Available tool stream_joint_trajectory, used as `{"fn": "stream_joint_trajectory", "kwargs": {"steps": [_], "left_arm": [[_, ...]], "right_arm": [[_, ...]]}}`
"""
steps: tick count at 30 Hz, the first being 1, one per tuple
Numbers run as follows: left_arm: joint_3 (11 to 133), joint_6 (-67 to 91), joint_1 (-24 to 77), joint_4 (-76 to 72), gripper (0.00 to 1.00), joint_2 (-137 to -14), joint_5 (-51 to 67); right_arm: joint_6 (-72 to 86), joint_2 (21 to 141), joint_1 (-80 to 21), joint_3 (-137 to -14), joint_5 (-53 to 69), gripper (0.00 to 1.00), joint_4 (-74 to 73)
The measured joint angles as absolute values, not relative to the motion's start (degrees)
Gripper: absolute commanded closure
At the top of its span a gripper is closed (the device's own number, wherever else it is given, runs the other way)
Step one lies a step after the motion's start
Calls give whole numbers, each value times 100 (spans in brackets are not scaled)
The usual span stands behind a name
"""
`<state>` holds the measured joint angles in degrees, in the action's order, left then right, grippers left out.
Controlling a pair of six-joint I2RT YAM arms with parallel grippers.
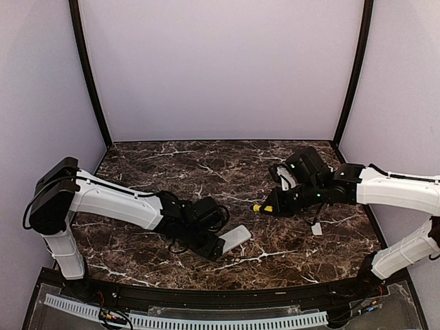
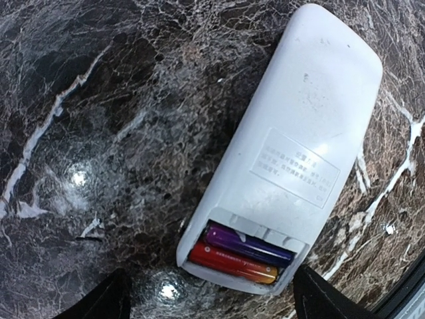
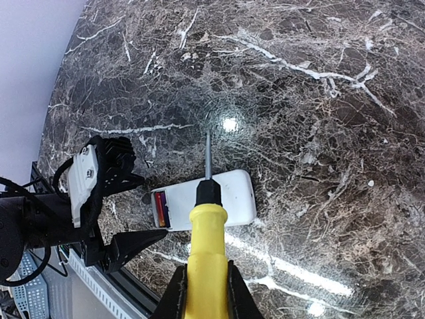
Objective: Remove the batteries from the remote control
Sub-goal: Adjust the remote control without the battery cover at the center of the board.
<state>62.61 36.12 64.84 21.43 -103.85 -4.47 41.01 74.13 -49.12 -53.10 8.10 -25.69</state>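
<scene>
A robot test booth: plain walls point(image 1: 220, 69) enclose a marble tabletop point(image 1: 206, 165).

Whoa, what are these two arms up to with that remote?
They are taking the batteries out of a white remote, which lies face down on the marble table with its compartment uncovered. Two batteries, one purple and one red, sit inside. The left claw hangs open at that end, gripping nothing. The right claw is shut on a yellow-handled screwdriver, held clear of the remote. A small white cover lies on the table near the right arm.
</scene>
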Motion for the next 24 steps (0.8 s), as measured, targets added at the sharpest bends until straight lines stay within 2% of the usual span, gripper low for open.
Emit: {"fn": "stream_joint_trajectory", "kwargs": {"steps": [9,24], "left_arm": [[6287,3640,6460,2379,21,-10414,-784],[6270,4014,5747,1704,38,-10416,-709]], "right_arm": [[4097,7535,-4890,-5312,819,100,-2569],[4073,7572,-4869,-5312,915,100,-2574]]}}
